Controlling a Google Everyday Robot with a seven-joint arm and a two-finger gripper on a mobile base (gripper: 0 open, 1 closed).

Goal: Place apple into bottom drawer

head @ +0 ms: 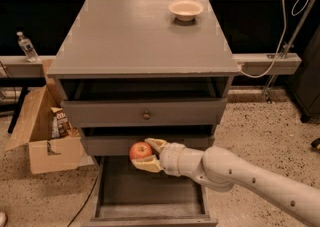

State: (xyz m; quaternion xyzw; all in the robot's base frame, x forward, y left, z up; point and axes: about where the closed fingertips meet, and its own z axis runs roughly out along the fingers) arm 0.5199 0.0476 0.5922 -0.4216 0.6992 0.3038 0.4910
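The red apple (141, 150) with a yellowish blush sits between the cream fingers of my gripper (145, 154), which is shut on it. The white arm reaches in from the lower right. The apple hangs above the back part of the open bottom drawer (150, 193), a deep grey tray pulled out at the cabinet's foot, and in front of the middle drawer's face.
The grey cabinet top (140, 36) carries a shallow cream bowl (186, 9). Two upper drawers (145, 113) stand slightly pulled out. An open cardboard box (42, 131) stands on the floor at left. A water bottle (26, 47) is on a ledge at left.
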